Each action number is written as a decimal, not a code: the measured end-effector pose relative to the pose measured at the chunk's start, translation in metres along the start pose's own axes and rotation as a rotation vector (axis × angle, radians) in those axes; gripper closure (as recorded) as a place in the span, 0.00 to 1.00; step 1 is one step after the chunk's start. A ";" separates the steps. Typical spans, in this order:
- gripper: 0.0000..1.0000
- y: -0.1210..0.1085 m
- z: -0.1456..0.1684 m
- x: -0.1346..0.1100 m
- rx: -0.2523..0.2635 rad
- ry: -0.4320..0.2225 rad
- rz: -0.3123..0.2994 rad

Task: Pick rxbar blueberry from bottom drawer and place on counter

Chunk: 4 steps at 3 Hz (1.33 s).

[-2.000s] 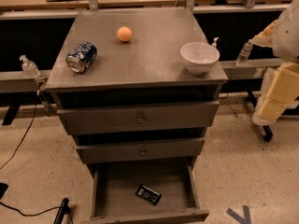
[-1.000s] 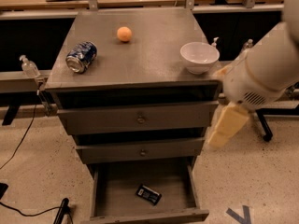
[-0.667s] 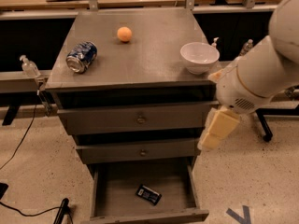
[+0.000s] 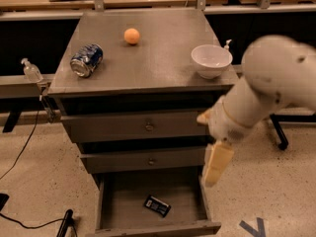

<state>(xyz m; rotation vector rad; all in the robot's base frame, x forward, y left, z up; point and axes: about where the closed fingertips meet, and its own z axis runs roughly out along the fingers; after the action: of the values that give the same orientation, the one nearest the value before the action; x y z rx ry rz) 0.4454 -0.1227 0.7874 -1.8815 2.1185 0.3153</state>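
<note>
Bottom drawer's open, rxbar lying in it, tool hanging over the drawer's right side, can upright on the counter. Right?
Not quite. The camera view shows the can lying on its side on the counter, not upright. The rest holds: the bottom drawer is open, the rxbar lies in it, and the tool hangs over its right side.

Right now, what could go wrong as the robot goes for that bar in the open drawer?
The rxbar blueberry lies flat in the bottom drawer, so the gripper, hanging above its right wall, might bump that wall or slip off the wrapper. Later, on the counter, the arm could knock the bowl.
</note>
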 end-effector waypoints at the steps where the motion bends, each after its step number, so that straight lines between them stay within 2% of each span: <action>1: 0.00 0.022 0.092 0.036 -0.077 -0.044 -0.013; 2: 0.00 0.009 0.162 0.051 -0.029 -0.134 -0.010; 3: 0.00 0.010 0.162 0.051 -0.032 -0.132 -0.011; 4: 0.00 -0.004 0.180 0.041 0.009 -0.198 -0.049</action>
<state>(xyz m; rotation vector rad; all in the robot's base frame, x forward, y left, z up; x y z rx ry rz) 0.4573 -0.0985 0.6044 -1.8120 1.9385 0.4607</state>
